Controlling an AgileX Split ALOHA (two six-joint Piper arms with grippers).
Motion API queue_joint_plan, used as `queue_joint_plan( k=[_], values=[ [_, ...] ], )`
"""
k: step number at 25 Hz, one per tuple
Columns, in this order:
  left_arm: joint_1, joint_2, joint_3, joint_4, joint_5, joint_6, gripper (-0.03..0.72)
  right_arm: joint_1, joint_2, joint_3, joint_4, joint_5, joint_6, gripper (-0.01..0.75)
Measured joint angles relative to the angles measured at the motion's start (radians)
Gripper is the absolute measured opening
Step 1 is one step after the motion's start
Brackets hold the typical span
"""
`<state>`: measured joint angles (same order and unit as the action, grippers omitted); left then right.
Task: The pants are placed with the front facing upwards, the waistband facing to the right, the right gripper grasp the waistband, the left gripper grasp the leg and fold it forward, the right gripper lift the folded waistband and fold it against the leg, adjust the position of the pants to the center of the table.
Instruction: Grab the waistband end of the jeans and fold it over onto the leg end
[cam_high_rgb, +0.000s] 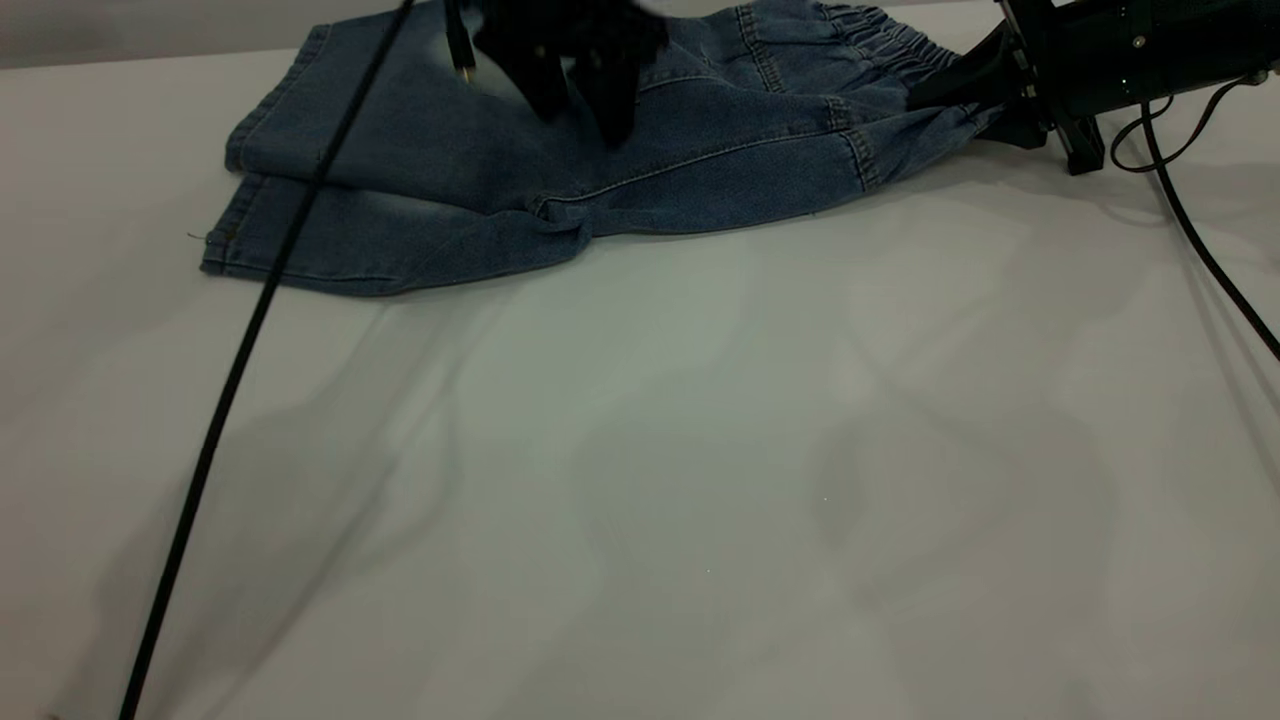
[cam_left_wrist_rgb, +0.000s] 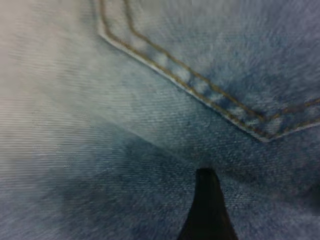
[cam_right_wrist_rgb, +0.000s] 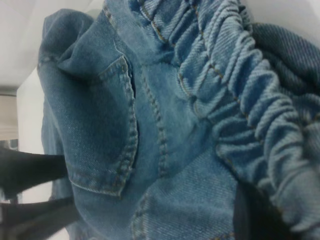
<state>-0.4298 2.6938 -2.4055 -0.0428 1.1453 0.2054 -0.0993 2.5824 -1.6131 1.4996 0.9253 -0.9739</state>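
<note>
Pale grey desk (cam_high_rgb: 700, 450) fills most of the exterior view, wide and bare up front; the pants (cam_high_rgb: 560, 190) lie at its far side, folded lengthwise, one leg stacked on the other, hems to the left, waistband (cam_high_rgb: 890, 45) to the right; right claw (cam_high_rgb: 975, 100) comes in from the right edge, low over the desk, its jaws clamped on the waistband end of the pants, the denim bunched and drawn toward it; from its wrist camera the puckered elastic runs close by, a stitched pocket (cam_right_wrist_rgb: 107, 130) beside it; left claw (cam_high_rgb: 580, 95) hangs over the middle of the pants, tips down on or just above the denim; whether it is open or closed, I cannot tell; a thin black cable (cam_high_rgb: 240, 350) slants across the left of the desk, over the leg hems.
</note>
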Motion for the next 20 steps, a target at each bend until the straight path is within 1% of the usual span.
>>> queue_joint_plan(
  k=[10, 15, 20],
  values=[
    [-0.001, 0.026, 0.0, -0.002, -0.009, -0.001, 0.475, 0.0, -0.052, 0.0, -0.028, 0.003, 0.001, 0.115],
    [-0.001, 0.026, 0.0, -0.005, -0.025, -0.001, 0.475, 0.001, -0.12, 0.0, -0.051, 0.043, 0.025, 0.115],
    [-0.001, 0.026, 0.0, -0.005, -0.024, -0.001, 0.475, 0.034, -0.167, 0.0, -0.054, 0.074, 0.027, 0.115]
  ],
)
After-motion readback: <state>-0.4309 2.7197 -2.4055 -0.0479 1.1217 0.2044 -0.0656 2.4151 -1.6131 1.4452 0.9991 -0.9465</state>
